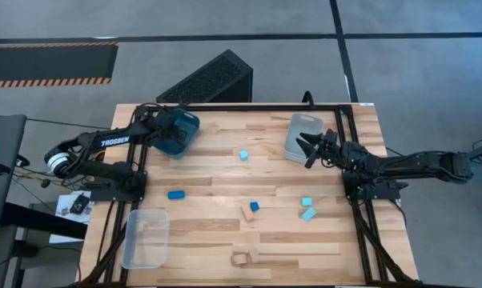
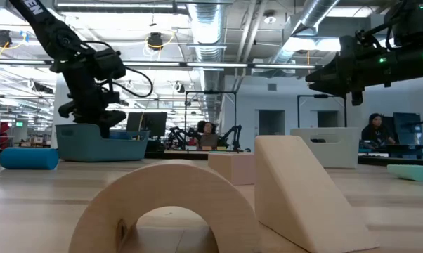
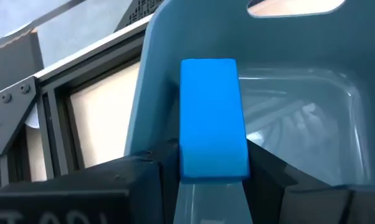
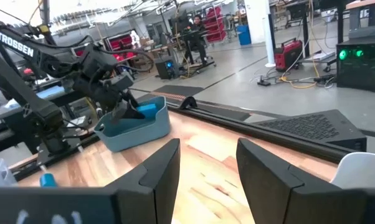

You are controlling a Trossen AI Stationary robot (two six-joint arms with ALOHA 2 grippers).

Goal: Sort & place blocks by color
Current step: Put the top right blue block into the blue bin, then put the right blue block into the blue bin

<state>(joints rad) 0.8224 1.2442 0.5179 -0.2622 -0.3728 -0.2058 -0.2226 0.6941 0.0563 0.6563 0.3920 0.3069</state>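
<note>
My left gripper [image 1: 170, 128] is at the far left, over the teal bin [image 1: 185, 144], shut on a darker blue block [image 3: 212, 118]. The right wrist view shows this block [image 4: 147, 110] at the bin's rim. My right gripper [image 1: 307, 149] is open and empty [image 4: 207, 168] above the pale bin [image 1: 299, 128] at the far right. Loose on the table lie a blue block [image 1: 175, 194], a cyan block [image 1: 244, 154], a blue and a tan block [image 1: 251, 210], two cyan blocks [image 1: 307, 208], and a tan arch [image 2: 169, 204] and a tan wedge [image 2: 303, 197]. My left gripper pinches the blue block between its two fingers, on the block's two long sides at the end nearest the gripper [image 3: 212, 163]. Most of the block sticks out beyond the fingertips. The fingers point down into the teal bin [image 3: 299, 93], and the block is lifted clear over its inside.
A clear bin [image 1: 145, 238] stands at the near left. A dark slatted box [image 1: 209, 80] lies on the floor beyond the far edge. A black frame rail runs around the table. Bare wood shows in the table's middle [image 1: 225, 172]. People sit in the room behind.
</note>
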